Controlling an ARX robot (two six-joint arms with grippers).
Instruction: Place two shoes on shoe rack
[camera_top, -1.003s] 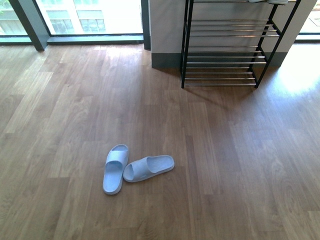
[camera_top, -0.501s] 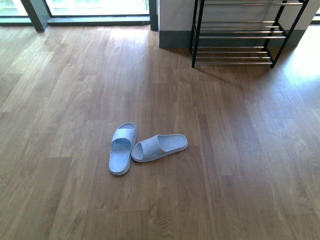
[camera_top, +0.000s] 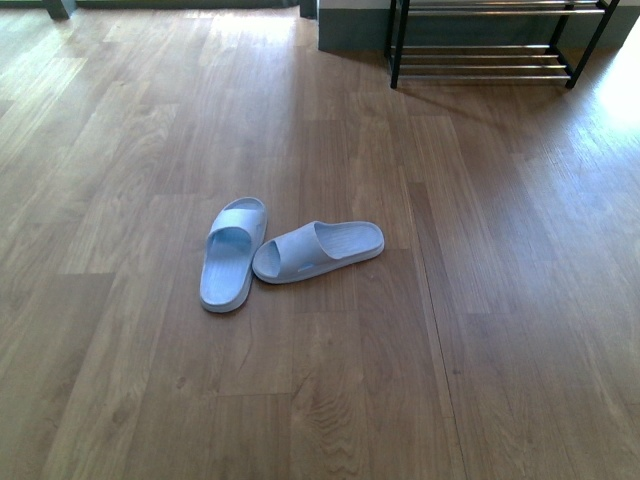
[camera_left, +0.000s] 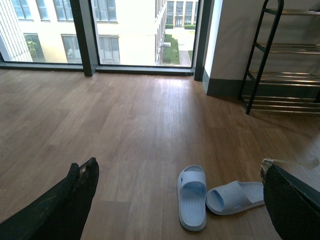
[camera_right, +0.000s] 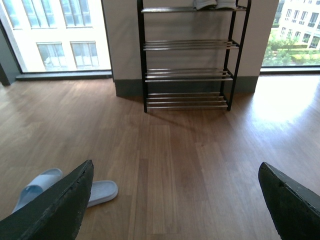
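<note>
Two pale blue slides lie on the wooden floor. One slide (camera_top: 232, 253) points away from me; the other slide (camera_top: 318, 250) lies crosswise, its open end touching the first. Both show in the left wrist view, the first slide (camera_left: 192, 196) and the second slide (camera_left: 235, 196), between the jaws. My left gripper (camera_left: 177, 200) is open and empty above the floor. My right gripper (camera_right: 175, 200) is open and empty; the slides (camera_right: 100, 191) show at its left finger. The black-framed shoe rack (camera_right: 187, 60) stands against the wall, with grey sneakers (camera_right: 215, 4) on its top shelf. Neither arm shows in the front view.
The rack's lowest shelves (camera_top: 485, 60) show at the top of the front view. Tall windows (camera_left: 135, 30) with dark frames line the far wall. A pale wall section with a dark skirting (camera_right: 125, 87) is behind the rack.
The front view has tilted down and moved closer. The slides sit higher in the picture and larger, and the rack has slid towards the top edge. The slides have not moved on the floor.
</note>
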